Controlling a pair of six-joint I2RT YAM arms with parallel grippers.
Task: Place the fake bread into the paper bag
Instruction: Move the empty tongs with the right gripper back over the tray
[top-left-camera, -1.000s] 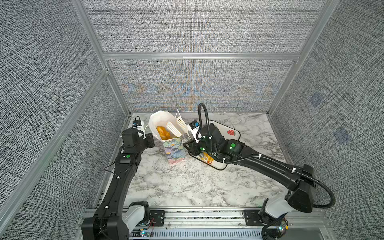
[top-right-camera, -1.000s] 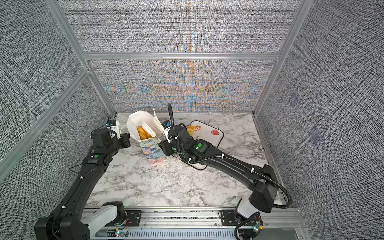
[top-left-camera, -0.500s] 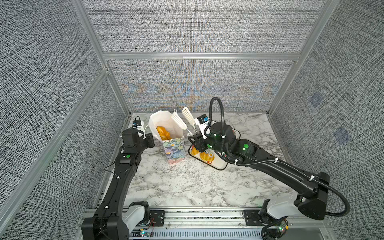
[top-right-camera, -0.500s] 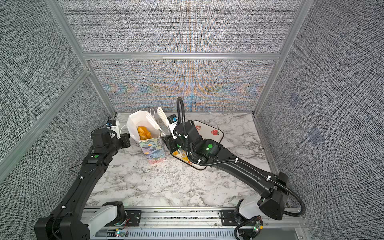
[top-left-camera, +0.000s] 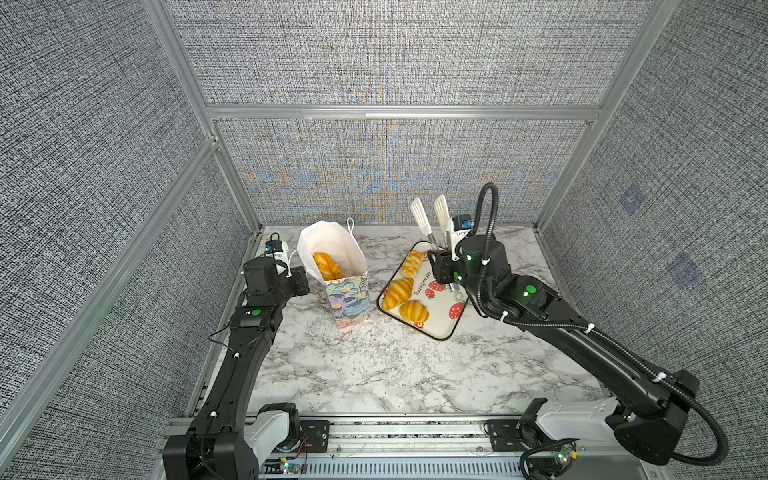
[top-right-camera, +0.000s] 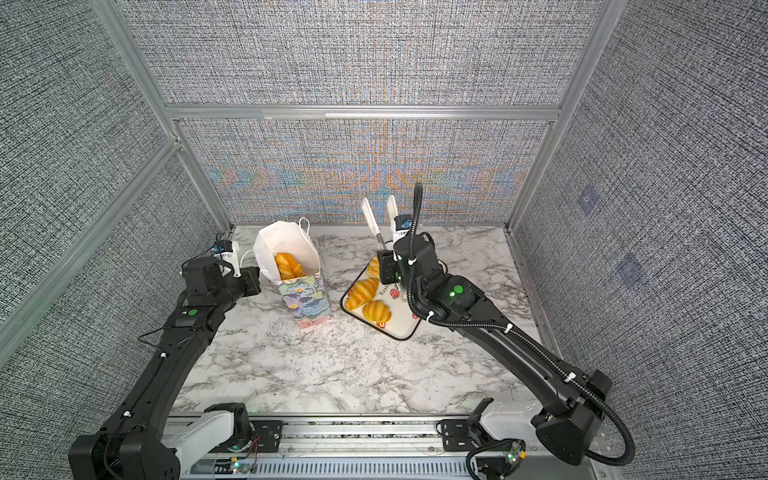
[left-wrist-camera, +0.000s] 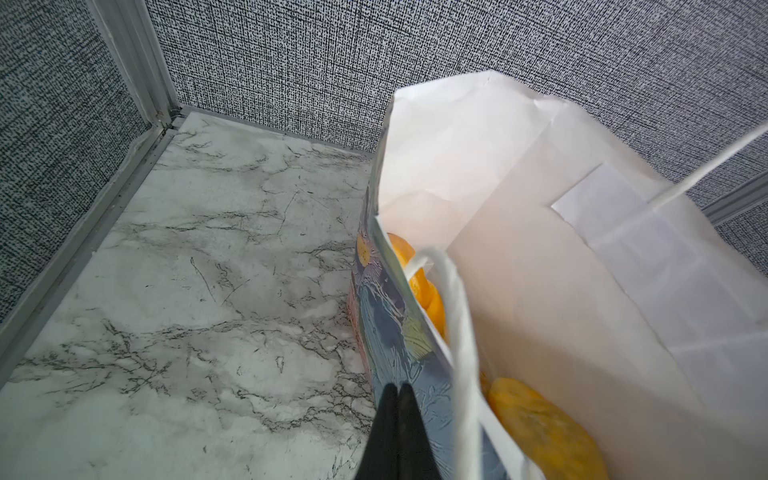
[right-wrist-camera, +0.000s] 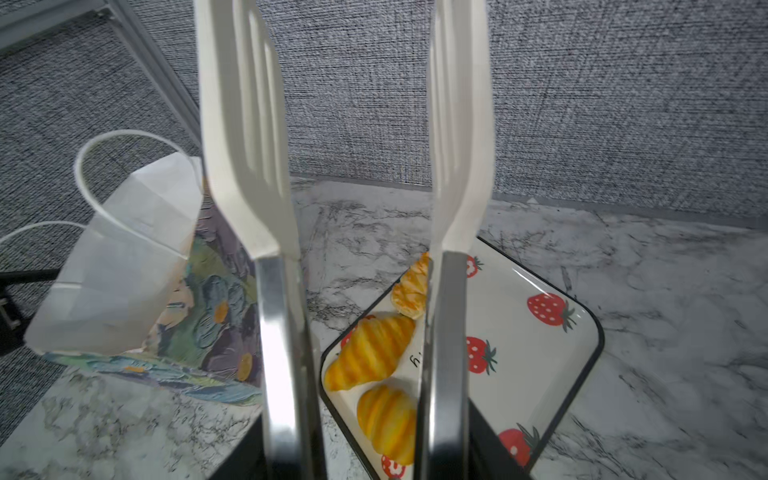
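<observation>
Seemingly, bread (top-left-camera: 398, 292) below right gripper's (top-left-camera: 439, 254) tongs (top-left-camera: 422, 218)

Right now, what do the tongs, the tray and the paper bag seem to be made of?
The tongs: matte white slotted blades, likely plastic or silicone, on shiny, reflective metal arms. The tray: glossy white with a black rim and strawberry print; melamine or enamel, cannot tell which. The paper bag: creased matte white paper inside, floral print outside.

Marble-patterned table (top-left-camera: 374, 374) carries the paper bag (top-left-camera: 347, 297) and strawberry tray (top-left-camera: 436, 322), apart.
</observation>
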